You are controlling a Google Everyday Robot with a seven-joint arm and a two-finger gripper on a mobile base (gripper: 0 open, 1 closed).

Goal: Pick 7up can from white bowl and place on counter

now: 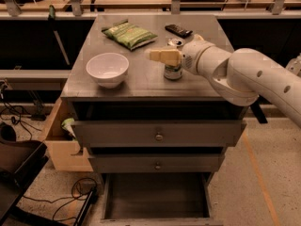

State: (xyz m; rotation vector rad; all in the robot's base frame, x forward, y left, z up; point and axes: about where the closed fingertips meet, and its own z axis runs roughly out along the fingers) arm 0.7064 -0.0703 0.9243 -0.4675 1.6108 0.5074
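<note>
The 7up can [173,72] stands upright on the grey counter [141,86], right of the middle. My gripper [164,56] comes in from the right on the white arm and sits at the can's upper part; the can's top shows above it and the can's lower half shows below it. The white bowl [107,68] stands at the counter's front left, apart from the can, and its inside looks empty.
A flat green chip bag [129,34] lies at the back left of the counter. A dark flat object [178,30] lies at the back right. The bottom drawer [155,197] is pulled open. A wooden box [61,145] stands at the left.
</note>
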